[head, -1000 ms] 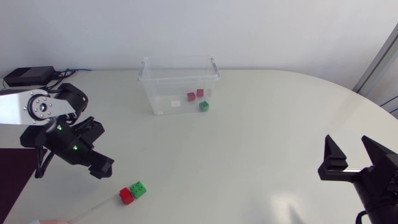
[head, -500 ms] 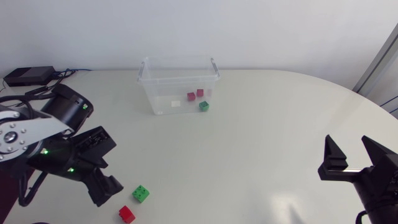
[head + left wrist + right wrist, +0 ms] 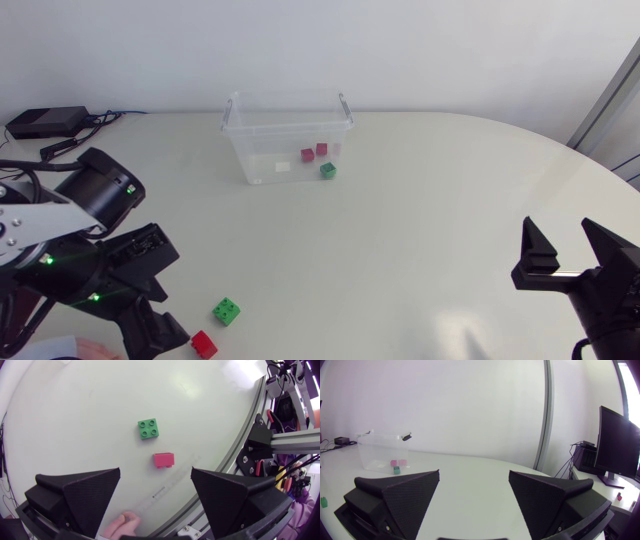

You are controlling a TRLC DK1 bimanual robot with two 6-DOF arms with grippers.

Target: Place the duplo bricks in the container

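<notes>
White table point(image 3: 420, 200) is carrying a clear container point(image 3: 262, 150) at 12 o'clock, with sorted bricks point(image 3: 308, 155) lying inside. At 7 o'clock, left gripper point(image 3: 155, 471) is hovering, fingers spread, by red brick point(image 3: 164, 460) and green brick point(image 3: 148, 428). Right gripper point(image 3: 558, 232) is sitting released at 4 o'clock.

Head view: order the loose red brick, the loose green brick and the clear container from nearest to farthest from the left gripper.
1. Red duplo brick: right beside the left gripper, at the table's near edge.
2. Green duplo brick: just past the red one, toward the table's middle.
3. Clear container: far across the table, at its back.
</notes>
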